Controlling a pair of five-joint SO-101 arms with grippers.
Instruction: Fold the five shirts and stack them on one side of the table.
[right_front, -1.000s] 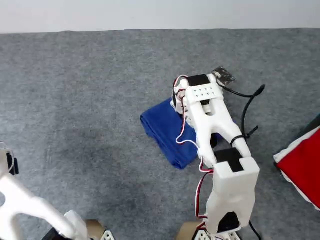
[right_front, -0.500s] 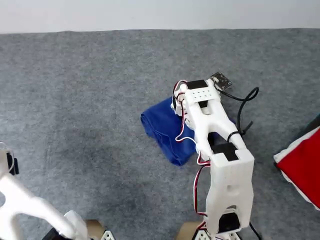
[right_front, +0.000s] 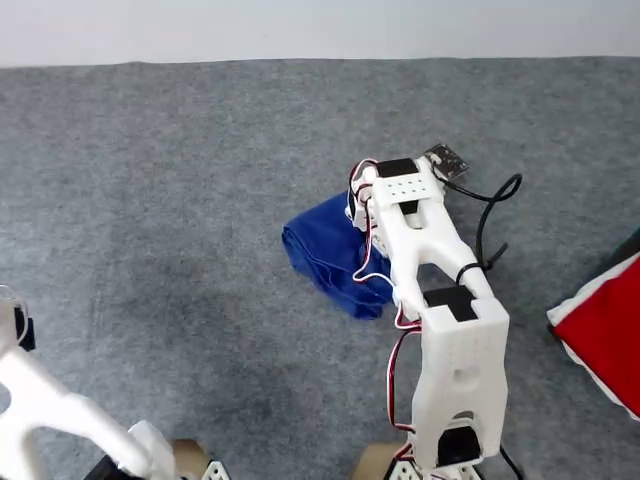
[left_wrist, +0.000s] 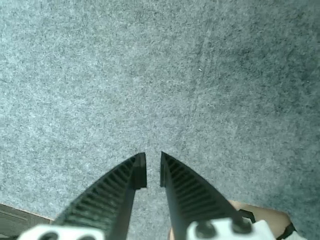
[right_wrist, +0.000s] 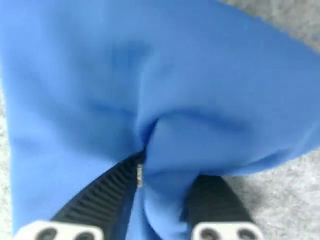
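Over the last second the right gripper has lowered and closed on the blue shirt: its near corner has pulled in and the cloth has gathered from a flatter slab into a tighter, more rumpled bundle. I take this to mean the shirt is being gathered by a pinch rather than folded neatly, so the fold looks unfinished and may need redoing before stacking. The grey carpeted table spreads across the high view. The blue shirt lies around its middle, partly under the right arm's wrist. Its long axis runs on a diagonal, from a rounded end at the far left down to a narrower end near the arm's forearm. A red shirt with a white border sits well apart at the right edge. The left arm is at the near left corner, away from any cloth. The right gripper pinches a fold of blue fabric that bulges over its fingers. The left gripper has its fingers drawn almost together over bare carpet, holding nothing.
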